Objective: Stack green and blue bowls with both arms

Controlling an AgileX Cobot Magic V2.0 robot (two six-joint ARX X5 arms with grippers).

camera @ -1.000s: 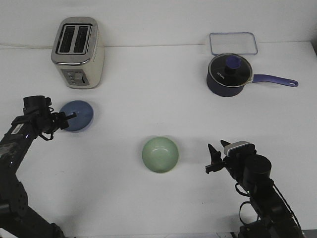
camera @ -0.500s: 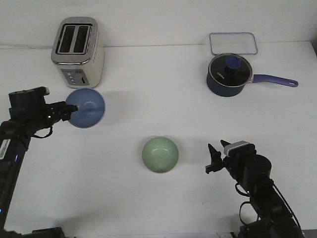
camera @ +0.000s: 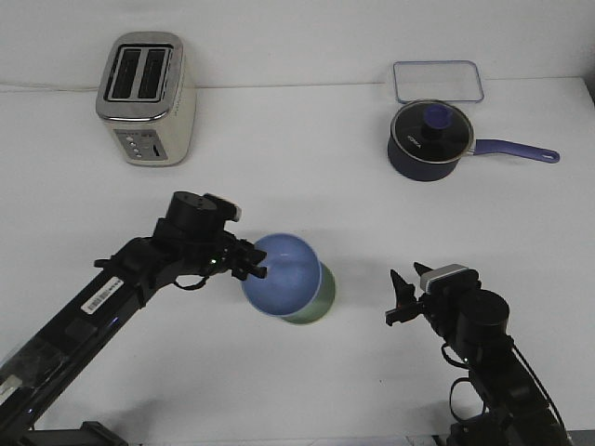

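The left pincer (camera: 257,268) is clamped on the nine o'clock rim of the blue bowl (camera: 284,275), holding it directly over the green bowl (camera: 319,299) near the middle of the tabletop (camera: 307,186). The blue bowl covers nearly all of the green one, leaving only a crescent of pale green showing from about three to six o'clock, so whether the two bowls touch or the blue one hangs just above cannot be told. The left arm (camera: 121,283) stretches back from the pincer toward seven o'clock, where it is cut off at the picture's lower left corner. At three o'clock from the bowls, well apart from them, the right pincer (camera: 401,299) has its fingers apart and holds nothing; its arm runs off the lower edge. At eleven o'clock from the bowls, far back on the tabletop, stands a cream and chrome two-slot toaster (camera: 147,99). At one o'clock sits a dark navy saucepan (camera: 430,141) with its lid on and a long handle pointing to three o'clock, and just behind it lies a clear rectangular container lid (camera: 438,81). Nothing stands between either pincer and the bowls.
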